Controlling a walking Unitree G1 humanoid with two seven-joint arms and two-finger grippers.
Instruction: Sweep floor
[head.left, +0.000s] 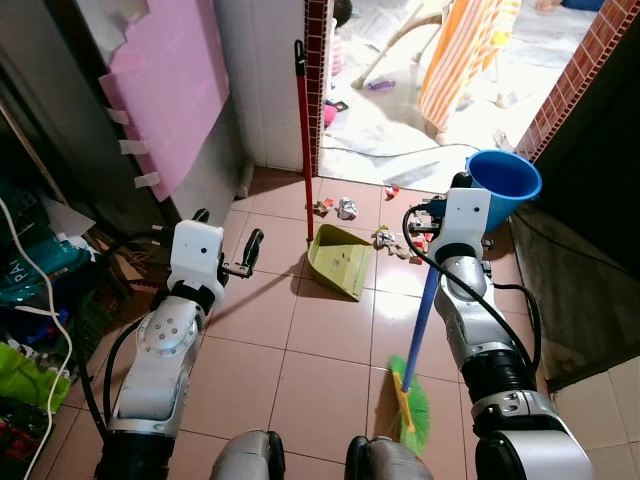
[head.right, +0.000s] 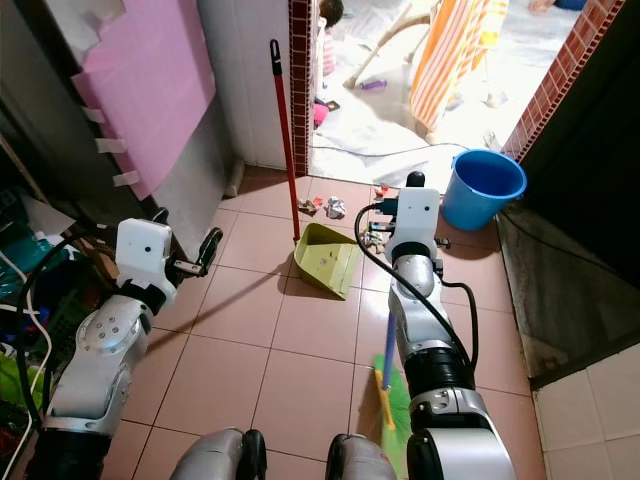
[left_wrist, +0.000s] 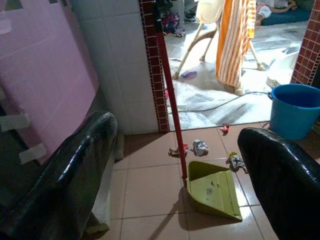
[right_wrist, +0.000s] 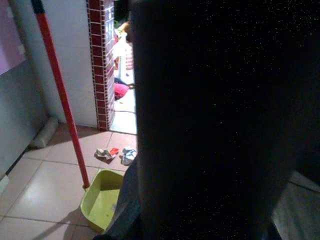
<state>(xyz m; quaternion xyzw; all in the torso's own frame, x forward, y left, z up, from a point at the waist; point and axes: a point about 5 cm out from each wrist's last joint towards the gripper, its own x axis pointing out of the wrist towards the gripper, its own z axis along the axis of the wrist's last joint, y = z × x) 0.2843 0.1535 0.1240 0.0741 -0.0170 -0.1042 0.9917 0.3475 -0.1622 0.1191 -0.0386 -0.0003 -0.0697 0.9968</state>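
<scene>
A pink foam panel (head.left: 165, 85) is seen taped to the side of a grey cabinet at far left. The left gripper (head.left: 228, 243) is held above the tiled floor (head.left: 320, 340), its fingers (left_wrist: 75, 165) spread apart with nothing between them. A yellow-green dustpan (head.left: 340, 260) lies on the tiles ahead, mouth turned toward the robot, its red handle (head.left: 303, 130) standing near upright against the brick door edge. Scraps of litter (head.left: 347, 208) are scattered just beyond the pan. The right gripper (head.left: 440, 212) is clamped on the broom (head.left: 418, 340): the blue shaft runs down and back toward the robot, green bristles resting on the floor by its feet. A blue bucket (head.left: 503, 180) stands at right.
</scene>
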